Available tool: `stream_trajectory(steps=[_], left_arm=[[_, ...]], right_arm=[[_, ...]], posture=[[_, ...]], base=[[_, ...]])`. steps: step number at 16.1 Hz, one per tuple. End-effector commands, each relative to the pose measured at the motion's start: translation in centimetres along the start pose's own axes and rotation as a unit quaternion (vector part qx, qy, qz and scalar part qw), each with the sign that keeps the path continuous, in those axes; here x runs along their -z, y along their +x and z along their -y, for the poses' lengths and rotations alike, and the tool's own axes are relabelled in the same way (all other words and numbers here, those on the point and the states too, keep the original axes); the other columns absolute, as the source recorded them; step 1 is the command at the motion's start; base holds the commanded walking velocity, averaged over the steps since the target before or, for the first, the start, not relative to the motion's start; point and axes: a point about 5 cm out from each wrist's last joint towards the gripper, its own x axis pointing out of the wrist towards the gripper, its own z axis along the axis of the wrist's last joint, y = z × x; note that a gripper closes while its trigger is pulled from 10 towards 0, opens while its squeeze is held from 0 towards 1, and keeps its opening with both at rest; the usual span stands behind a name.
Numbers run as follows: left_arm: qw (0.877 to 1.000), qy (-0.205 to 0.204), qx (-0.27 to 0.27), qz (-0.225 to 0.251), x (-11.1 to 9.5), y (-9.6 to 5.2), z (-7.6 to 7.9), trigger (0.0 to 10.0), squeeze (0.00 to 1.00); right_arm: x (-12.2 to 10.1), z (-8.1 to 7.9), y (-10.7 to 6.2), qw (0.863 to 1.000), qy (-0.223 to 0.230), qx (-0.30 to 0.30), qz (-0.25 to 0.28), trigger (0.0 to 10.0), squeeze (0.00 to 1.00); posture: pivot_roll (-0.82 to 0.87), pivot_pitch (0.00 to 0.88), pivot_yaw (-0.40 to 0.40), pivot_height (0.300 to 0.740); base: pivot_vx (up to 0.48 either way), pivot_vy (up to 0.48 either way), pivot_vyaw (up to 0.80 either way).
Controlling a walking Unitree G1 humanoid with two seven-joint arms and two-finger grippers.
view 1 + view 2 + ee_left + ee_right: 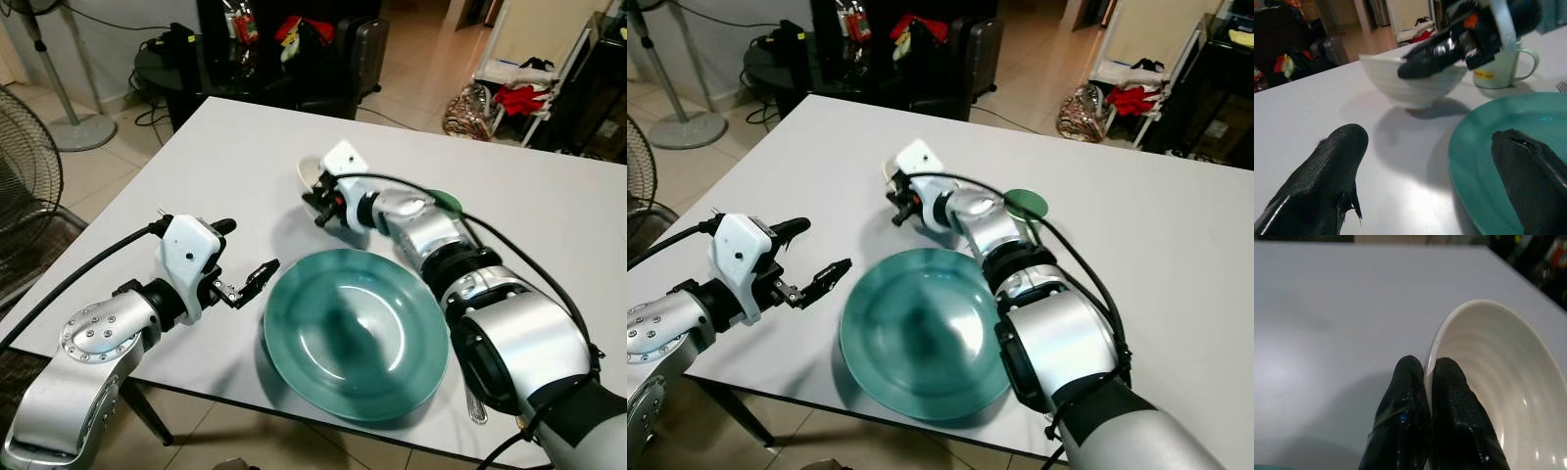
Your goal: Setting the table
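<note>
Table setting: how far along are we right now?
Done: the teal plate lies near the table's front edge, with a mug and a fork beside it. In hand: the right gripper pinches the white bowl's rim. Left: placing the bowl. The left gripper hovers open beside the plate.

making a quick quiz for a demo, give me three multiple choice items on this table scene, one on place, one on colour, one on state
1. Where is the white bowl?
A. on the teal plate
B. in the air beyond the plate
C. on the floor

2. What colour is the big plate?
A. teal
B. red
C. white

3. What is the right hand doing?
A. hanging open
B. pinching the bowl's rim
C. holding the mug

Answers: 1 B, the bowl is held above the table past the plate. 2 A, its glaze is teal. 3 B, one finger sits on each side of the rim.
</note>
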Motion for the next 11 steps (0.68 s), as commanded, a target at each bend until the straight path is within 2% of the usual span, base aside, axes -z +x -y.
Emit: stream_trajectory(steps=[1,2,5,6,8,10,11], left_arm=[[1.0,0.006,-0.003,0.005,-0.2,0.2,-0.1,10.0,0.0],[1.0,0.006,-0.005,0.007,-0.1,0.2,-0.1,10.0,0.0],[1.0,0.007,-0.008,0.01,-0.2,0.3,-0.2,10.0,0.0],[1.0,0.008,-0.01,0.011,-0.3,0.3,-0.3,10.0,0.0],[1.0,0.009,-0.014,0.011,-0.4,-0.1,-0.2,10.0,0.0],[1.0,0.011,-0.015,0.009,-0.3,-0.6,0.0,10.0,0.0],[1.0,0.011,-0.013,0.007,-0.3,-1.0,0.2,10.0,0.0]], right_arm=[[-1.2,0.8,-0.6,0.999,-0.015,0.007,0.036,0.0,0.0],[-1.8,1.2,-1.1,0.997,-0.034,0.002,0.068,0.0,0.0],[-2.5,1.7,-1.9,0.993,-0.068,-0.012,0.095,0.0,0.0],[-2.8,1.7,-2.5,0.989,-0.097,-0.034,0.102,0.0,0.0],[-2.4,1.0,-4.2,0.977,-0.156,-0.107,0.099,0.0,0.0],[-1.9,-0.1,-6.0,0.965,-0.193,-0.152,0.086,0.0,0.0],[-1.5,-0.9,-7.4,0.958,-0.21,-0.179,0.078,0.0,0.0]], posture=[[0.05,0.0,-0.053,0.74],[0.05,0.0,-0.046,0.74],[0.04,0.0,-0.048,0.74],[0.04,0.0,-0.05,0.74],[0.04,0.0,-0.057,0.74],[0.03,0.0,-0.059,0.74],[0.03,0.0,-0.057,0.74]], base=[[0.0,0.0,0.0],[0.0,0.0,0.0],[0.0,0.0,0.0],[0.0,0.0,0.0],[0.0,0.0,0.0],[0.0,0.0,0.0],[0.0,0.0,0.0]])
